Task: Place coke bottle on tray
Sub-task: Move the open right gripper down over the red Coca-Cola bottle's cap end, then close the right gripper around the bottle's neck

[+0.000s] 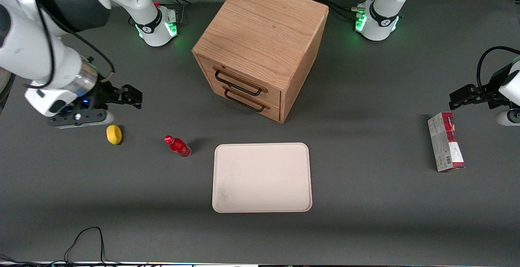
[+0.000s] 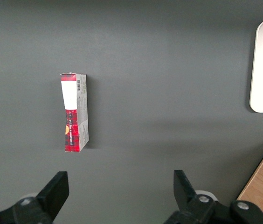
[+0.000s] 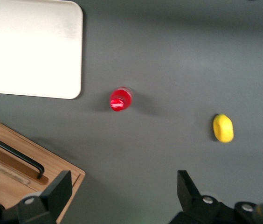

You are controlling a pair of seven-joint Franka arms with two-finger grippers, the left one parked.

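Beside the bare tray [image 1: 262, 177] stands the coke bottle [image 1: 177, 146]; the hand [image 1: 131, 96] hovers open, holding nothing.

The tray [image 3: 29, 46] and wooden drawer cabinet [image 3: 24, 177] are cut off at the right wrist view's edges.

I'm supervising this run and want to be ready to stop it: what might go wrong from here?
The coke bottle stands upright and narrow, so the open gripper, now hanging apart from it, may tip it. The yellow lump lies close beside the approach path and might get bumped. The tray has a low rim that might catch the bottle.
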